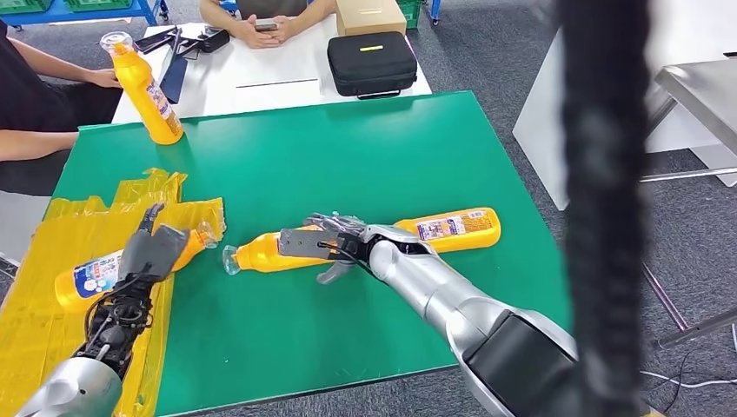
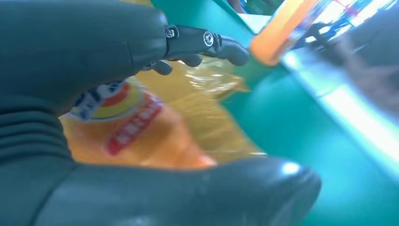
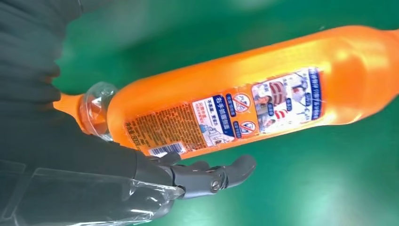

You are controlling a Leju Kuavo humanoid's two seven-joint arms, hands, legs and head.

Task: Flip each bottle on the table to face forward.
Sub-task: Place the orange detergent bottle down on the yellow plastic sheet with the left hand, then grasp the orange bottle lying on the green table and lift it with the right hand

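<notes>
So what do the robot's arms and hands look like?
The arms are shiny silver tubes, and the right arm has a black block near its elbow. The left arm shows black open framework with thin cables above a rounded silver shell. Each robot hand, left and right, is dark grey, with a ribbed grey cover, a thick thumb and darker fingers joined by small metal screws.

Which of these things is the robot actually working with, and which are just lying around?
For the job:
upright orange plastic bottle
orange bottle lying on the sheet
orange bottle lying mid-table
orange bottle lying furthest right

Just lying about:
crumpled yellow plastic sheet
black zipped case
brown cardboard box
</notes>
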